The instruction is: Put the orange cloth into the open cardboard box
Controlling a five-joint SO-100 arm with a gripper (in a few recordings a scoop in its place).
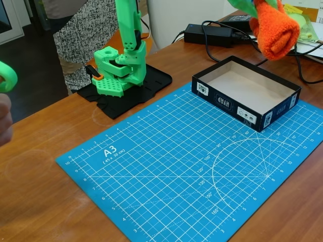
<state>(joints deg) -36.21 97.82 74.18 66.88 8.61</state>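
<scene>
The orange cloth [275, 31] hangs in the air at the upper right of the fixed view, a thick fluffy terry bundle, folded, its rounded end pointing down and toward the near side. It is above and slightly to the far right of the open cardboard box [246, 111], not touching it. The box sits on the far right corner of a blue A3 cutting mat [166, 171]; its walls are black with small white labels, and its pale inside holds nothing.

The green fingers [255, 6] show at the top edge, clamped on the upper part of the cloth, mostly cut off by the frame, so how wide they stand cannot be told.

The green arm base [120, 70] stands on a black plate [146, 85] at the far left of the mat. A black power adapter [208, 34] with cables lies on the wooden worktop [35, 201] beyond the box. A person in a patterned garment [83, 35] stands behind the worktop at far left.
</scene>
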